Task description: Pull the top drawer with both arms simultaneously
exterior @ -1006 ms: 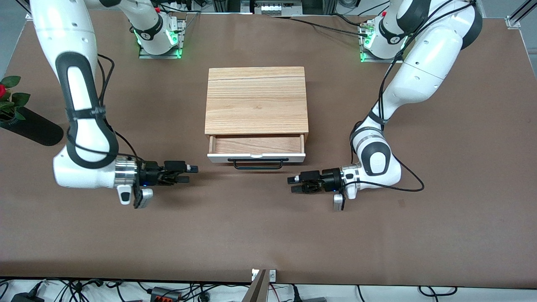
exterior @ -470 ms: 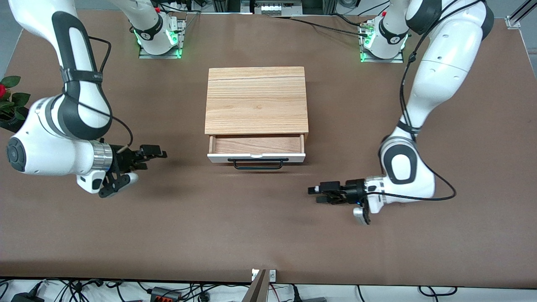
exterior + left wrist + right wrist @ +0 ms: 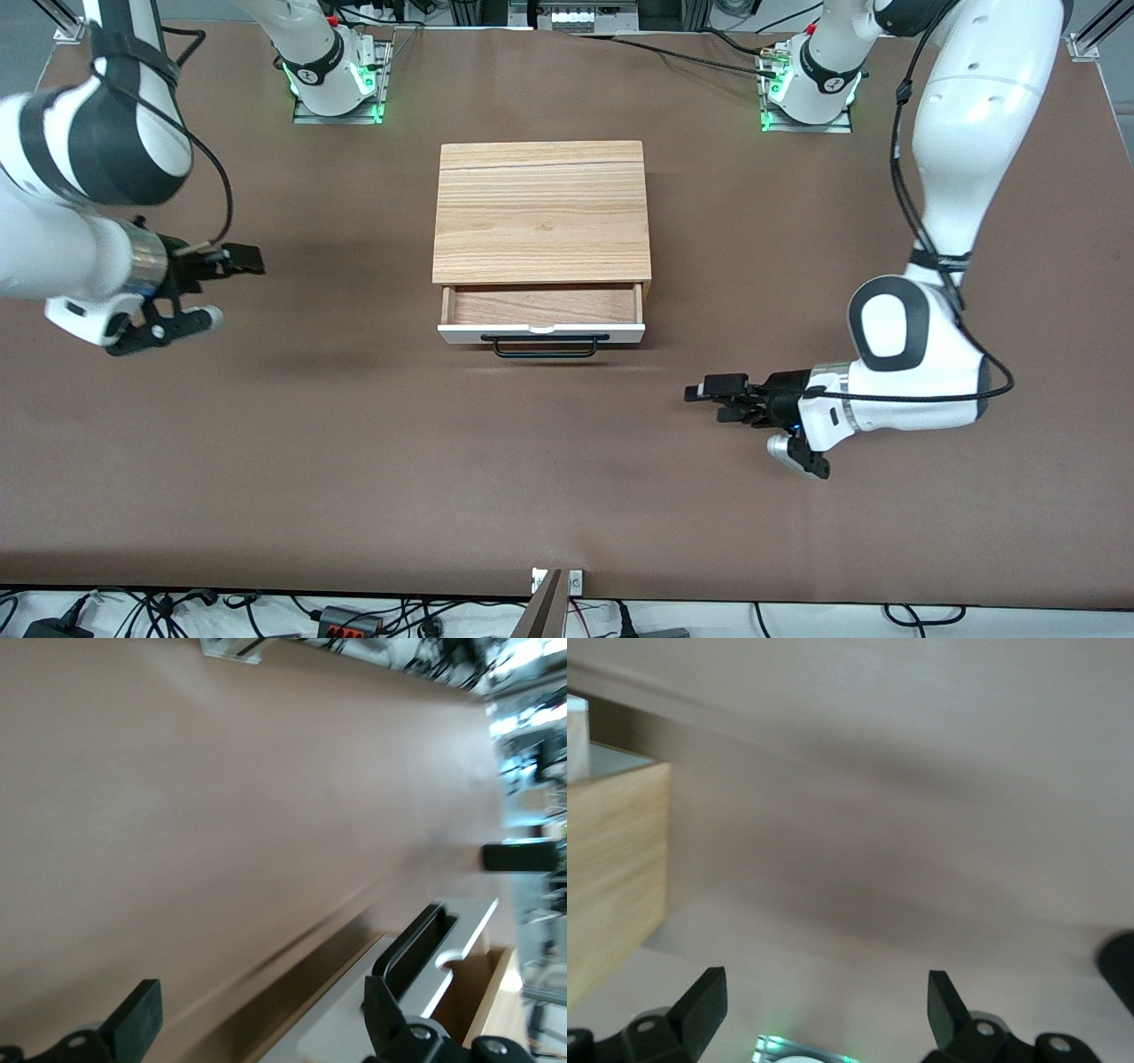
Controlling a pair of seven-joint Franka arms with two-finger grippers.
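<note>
The top drawer (image 3: 541, 333) stands partly pulled out of the light-wood cabinet (image 3: 542, 208), showing its white front, black bar handle (image 3: 544, 346) and wood interior (image 3: 542, 306). My left gripper (image 3: 722, 400) is open and empty, well above the table toward the left arm's end, clear of the handle. In the left wrist view (image 3: 257, 1028) its fingers frame bare table, with the drawer (image 3: 443, 930) at the lower right. My right gripper (image 3: 235, 266) is open and empty over the table toward the right arm's end, well apart from the cabinet. The right wrist view (image 3: 824, 1014) shows the cabinet's side (image 3: 611, 868).
The arm bases with green lights (image 3: 337, 84) (image 3: 802, 89) stand along the table's edge farthest from the front camera. Cables and a bracket (image 3: 556, 585) lie at the nearest edge. Brown table (image 3: 532, 478) spreads in front of the drawer.
Both grippers have drawn away from the drawer's handle, each toward its own arm's end of the table; the right one has also risen. The drawer has not moved.
</note>
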